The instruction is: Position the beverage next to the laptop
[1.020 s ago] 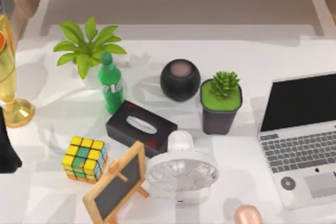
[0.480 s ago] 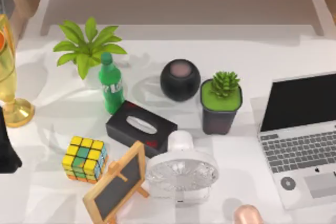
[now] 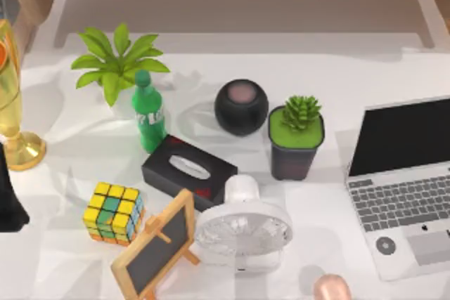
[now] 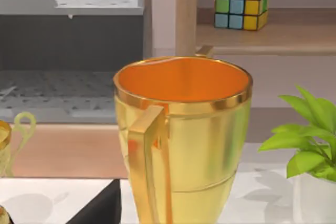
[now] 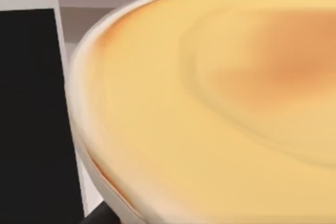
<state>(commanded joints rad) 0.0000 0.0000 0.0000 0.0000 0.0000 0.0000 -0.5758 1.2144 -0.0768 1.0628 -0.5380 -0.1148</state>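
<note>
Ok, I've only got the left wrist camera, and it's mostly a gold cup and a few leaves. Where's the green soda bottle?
Observer: In the top view, the soda bottle stands upright on the table's left half, between the leafy plant and the black tissue box.
Operator: And the laptop?
Observer: The laptop sits open at the table's right edge, well apart from the soda bottle.
Operator: Anything between them?
Observer: A round black speaker, a potted succulent and a white fan stand in that stretch.
</note>
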